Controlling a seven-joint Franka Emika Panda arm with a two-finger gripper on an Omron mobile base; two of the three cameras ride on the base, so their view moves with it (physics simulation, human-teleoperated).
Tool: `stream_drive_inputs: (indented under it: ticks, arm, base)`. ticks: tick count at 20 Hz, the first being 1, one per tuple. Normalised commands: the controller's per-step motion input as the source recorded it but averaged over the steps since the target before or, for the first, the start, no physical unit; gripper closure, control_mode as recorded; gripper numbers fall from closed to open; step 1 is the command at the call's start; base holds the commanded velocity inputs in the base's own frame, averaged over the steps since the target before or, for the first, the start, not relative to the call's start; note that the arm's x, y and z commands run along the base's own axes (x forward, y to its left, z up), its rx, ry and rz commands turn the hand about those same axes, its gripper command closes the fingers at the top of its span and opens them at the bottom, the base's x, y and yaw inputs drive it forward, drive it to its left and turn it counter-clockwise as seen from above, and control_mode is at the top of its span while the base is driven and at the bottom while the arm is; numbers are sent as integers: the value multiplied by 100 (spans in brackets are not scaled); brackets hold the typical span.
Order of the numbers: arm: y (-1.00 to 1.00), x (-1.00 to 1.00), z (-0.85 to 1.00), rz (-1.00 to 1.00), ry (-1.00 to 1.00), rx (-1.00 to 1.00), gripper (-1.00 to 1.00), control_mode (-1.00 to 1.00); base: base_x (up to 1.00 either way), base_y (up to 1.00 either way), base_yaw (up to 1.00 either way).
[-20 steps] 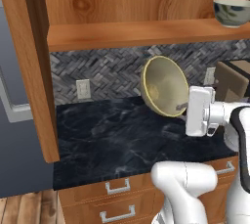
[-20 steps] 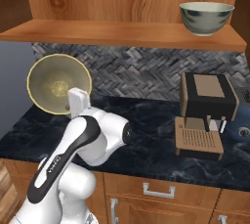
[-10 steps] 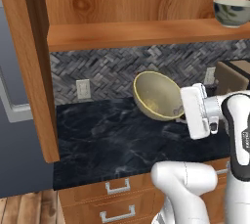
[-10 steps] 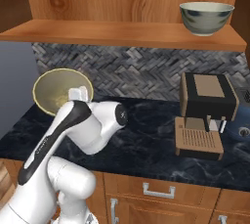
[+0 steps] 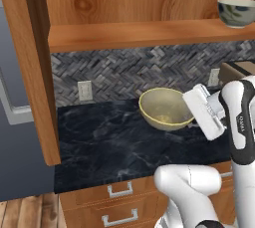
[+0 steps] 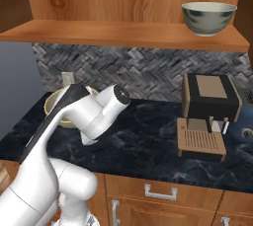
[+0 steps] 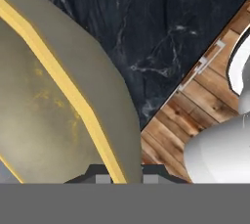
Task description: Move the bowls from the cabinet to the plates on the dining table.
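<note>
While the yellowish-tan bowl [image 5: 165, 108] is carried low over the black desk [image 5: 104, 147], its rim is pinched by the tool [image 7: 119, 173], apparently firmly. A second bowl [image 5: 236, 12] is left on the cabinet shelf [image 5: 144, 35]. Transport to a plate is called for next.

Yellowish bowl [image 6: 62, 107] — largely hidden behind the white arm in the right base view; in the hand view it is cut off by the left edge. Grey-white bowl [image 5: 238, 12] on the cabinet shelf [image 5: 144, 35] — cropped at the left base view's right edge, as is the coffee machine [image 5: 238, 71].
</note>
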Motion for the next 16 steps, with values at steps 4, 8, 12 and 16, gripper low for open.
stream_drive_inputs:
  ticks: [4,8,12,16]
  arm:
    - [-34,0,-19,0,7,-4,100,-100]
    - [-30,0,-12,0,4,0,100,-100]
    - [-24,-5,-10,0,0,0,100,-100]
    - [-13,-14,-5,1,0,0,100,100]
  base:
    - [0,0,0]
    - [0,0,0]
    - [0,0,0]
    - [-7,-3,1]
